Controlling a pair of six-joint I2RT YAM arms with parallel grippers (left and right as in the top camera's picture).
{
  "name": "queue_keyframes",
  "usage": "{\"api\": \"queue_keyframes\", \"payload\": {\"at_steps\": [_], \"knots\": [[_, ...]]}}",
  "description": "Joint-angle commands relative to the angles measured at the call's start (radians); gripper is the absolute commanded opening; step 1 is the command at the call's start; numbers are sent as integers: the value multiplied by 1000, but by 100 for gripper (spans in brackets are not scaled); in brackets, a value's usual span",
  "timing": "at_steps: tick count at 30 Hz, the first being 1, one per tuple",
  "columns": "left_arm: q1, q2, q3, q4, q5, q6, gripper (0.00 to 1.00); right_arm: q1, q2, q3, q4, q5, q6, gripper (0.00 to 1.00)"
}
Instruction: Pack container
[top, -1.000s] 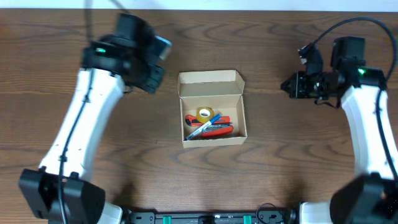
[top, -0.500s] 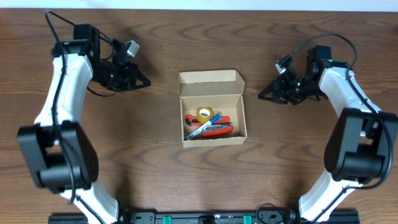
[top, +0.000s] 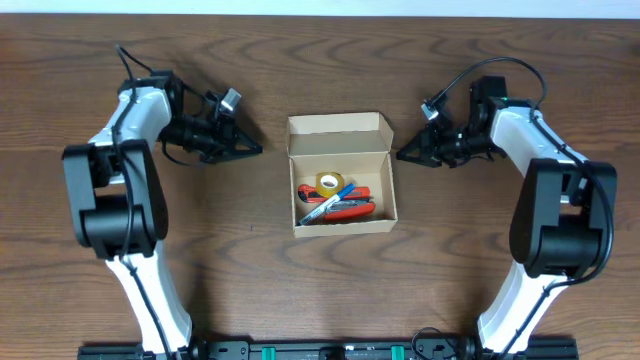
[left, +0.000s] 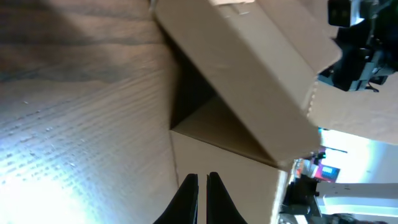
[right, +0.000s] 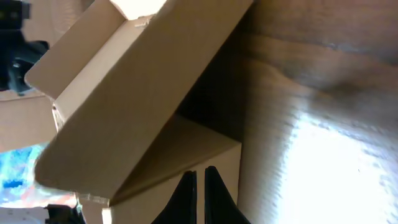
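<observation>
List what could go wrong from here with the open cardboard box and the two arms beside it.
The shut left gripper and shut right gripper flank the small tan cardboard container; an uneven nudge may slide or twist it rather than fold its open flap lid. The yellow tape roll inside might block the lid.

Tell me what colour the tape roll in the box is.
Yellow; the tape roll shows best in the overhead view.

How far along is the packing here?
Done: tape, a pen and a red-handled tool lie in the box. In hand: nothing; the left gripper and right gripper are shut and empty, flanking the box. Left: closing the open lid.
</observation>
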Motion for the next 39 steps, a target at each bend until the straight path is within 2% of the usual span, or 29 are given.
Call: {"api": "queue_keyframes", "payload": {"at_steps": [1,12,29,39], "knots": [[0,58,-7,-4,56,51,6,22,21,1,28,-30,43,1],[-14,109,-7,47,116,45,6,31,106,1,142,-82,106,1],[-58,118,-7,282,118,-210,6,36,163,1,314,-113,242,1],[-71,124,-7,357,143,-302,6,37,202,1,368,-157,249,1]]}}
